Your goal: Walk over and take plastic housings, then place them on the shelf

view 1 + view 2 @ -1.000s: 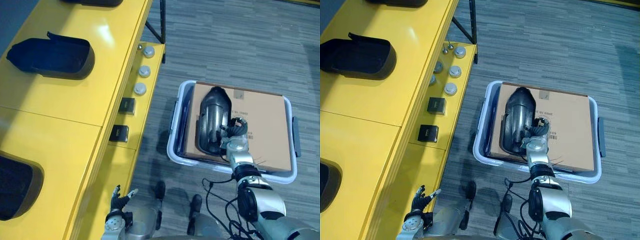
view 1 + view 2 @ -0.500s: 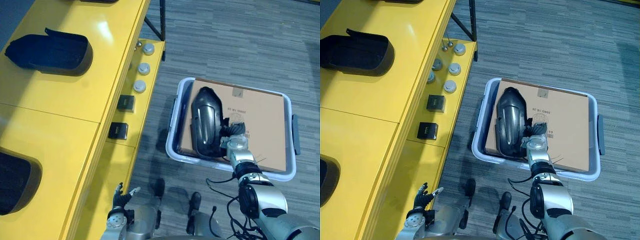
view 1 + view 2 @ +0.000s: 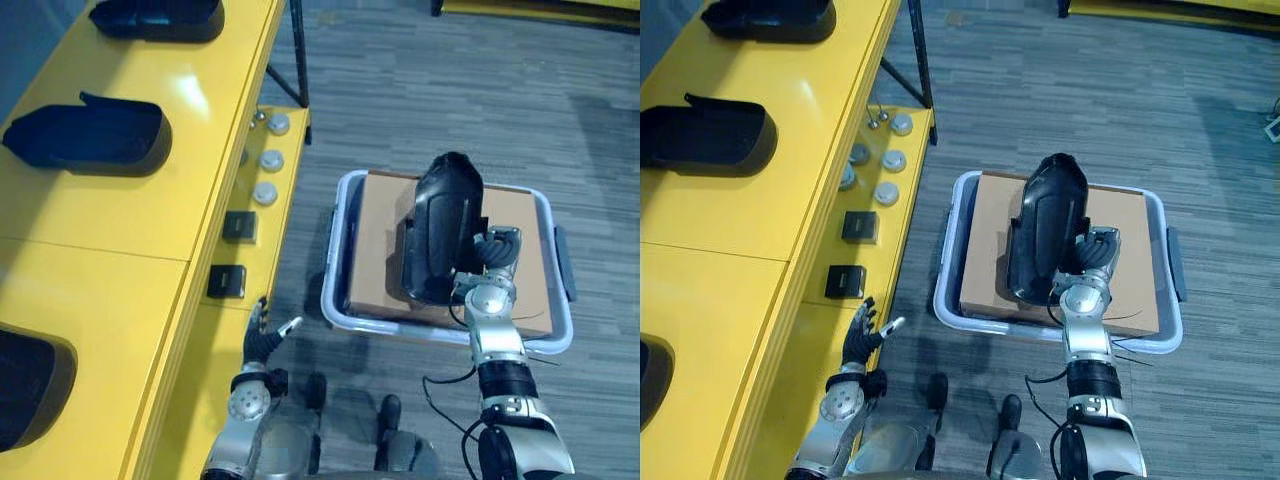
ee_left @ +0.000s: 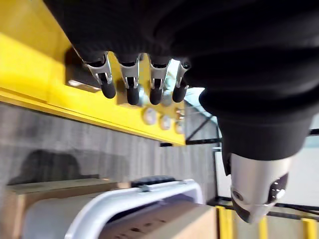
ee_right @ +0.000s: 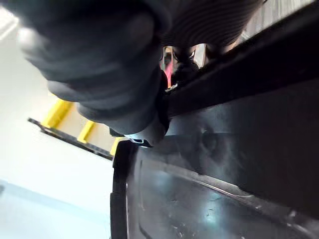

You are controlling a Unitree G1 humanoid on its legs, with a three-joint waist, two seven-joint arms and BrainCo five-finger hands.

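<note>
- Housing point(image 3: 440, 225): we hold it in the right hand point(image 3: 492, 270), fingers curled round its right edge, over the box point(image 3: 375, 250) in the bin point(image 3: 332, 262).
- Left hand point(image 3: 262, 335): fingers straight, holding nothing, just beside the shelf point(image 3: 110, 270) front.
- Step, as we judge: taking done, placing not begun.
- Next calls for: carrying it left to the bare shelf stretch near the shelved housings point(image 3: 90, 135), with the grip kept firm.

I see left hand point(image 4: 130, 74) with fingers straight in row, thumb set apart. Beyond fingertips: yellow shelf point(image 4: 30, 64), round grey parts lying on its lower board. Grey floor point(image 4: 75, 144) between shelf and white-rimmed bin point(image 4: 129, 199) holding cardboard box point(image 4: 169, 224).
</note>
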